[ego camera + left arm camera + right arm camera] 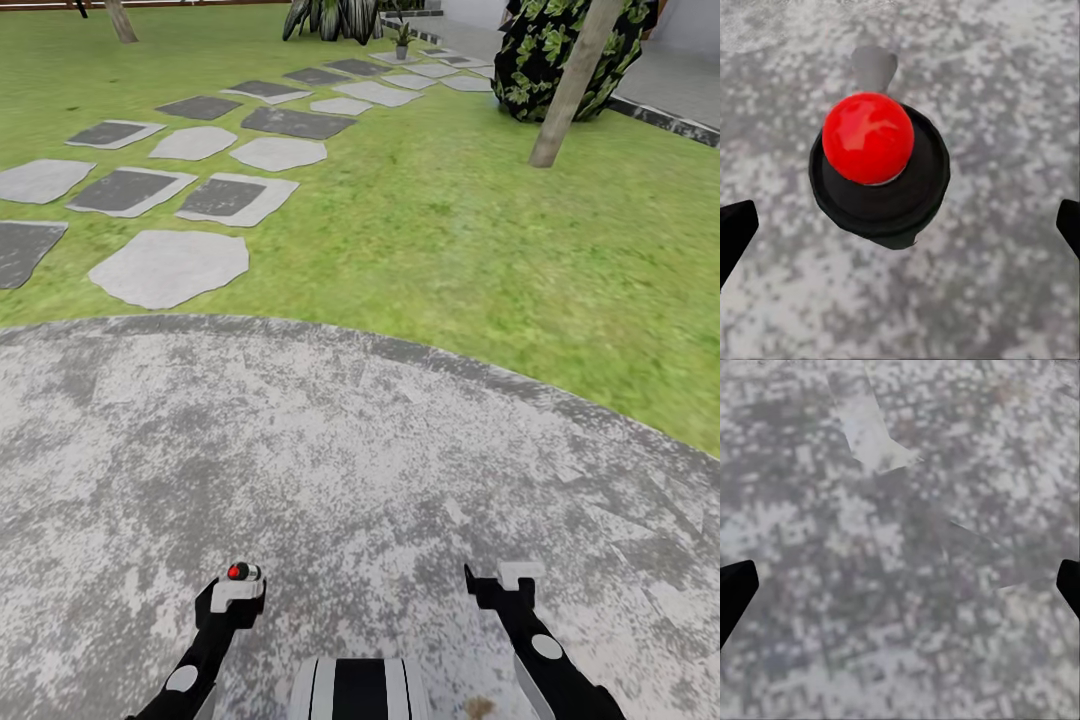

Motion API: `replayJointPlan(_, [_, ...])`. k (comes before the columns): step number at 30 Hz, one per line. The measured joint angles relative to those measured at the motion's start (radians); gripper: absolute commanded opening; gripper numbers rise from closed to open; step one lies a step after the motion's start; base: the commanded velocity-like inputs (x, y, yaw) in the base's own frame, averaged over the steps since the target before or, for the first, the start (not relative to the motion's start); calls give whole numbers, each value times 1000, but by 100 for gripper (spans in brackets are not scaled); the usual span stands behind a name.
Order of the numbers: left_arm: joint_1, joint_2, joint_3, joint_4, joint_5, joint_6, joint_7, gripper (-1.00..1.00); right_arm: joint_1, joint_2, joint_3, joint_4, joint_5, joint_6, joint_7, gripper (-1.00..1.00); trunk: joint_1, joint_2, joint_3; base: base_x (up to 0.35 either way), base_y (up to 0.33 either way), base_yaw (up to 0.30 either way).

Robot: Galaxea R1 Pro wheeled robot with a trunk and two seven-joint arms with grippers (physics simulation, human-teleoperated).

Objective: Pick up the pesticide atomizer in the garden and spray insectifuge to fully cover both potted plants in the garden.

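Left tool over grey patio, fingers spread around red-topped black atomizer, contact unclear, right tool spread, empty, one potted plant far across lawn

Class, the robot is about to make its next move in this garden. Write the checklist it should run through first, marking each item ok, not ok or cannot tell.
1. Atomizer with red ball top and round black body at the left gripper: ok, it sits between the fingers.
2. Firm grip on it: cannot tell; the fingertips stand wide apart in the left wrist view.
3. Right gripper free: ok, open over the speckled grey patio.
4. Small potted plant in a grey pot in sight: ok, far off beyond the green lawn.
5. Second potted plant located: cannot tell.
6. Plant probably within spraying range: not ok; it looks far too distant.
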Motion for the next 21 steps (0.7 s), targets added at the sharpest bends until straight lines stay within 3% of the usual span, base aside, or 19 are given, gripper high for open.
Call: replayJointPlan(21, [-2, 4, 3, 1, 1, 0, 2, 100, 0, 0, 0, 0, 0, -2, 0, 100, 0, 0, -2, 7, 0, 27])
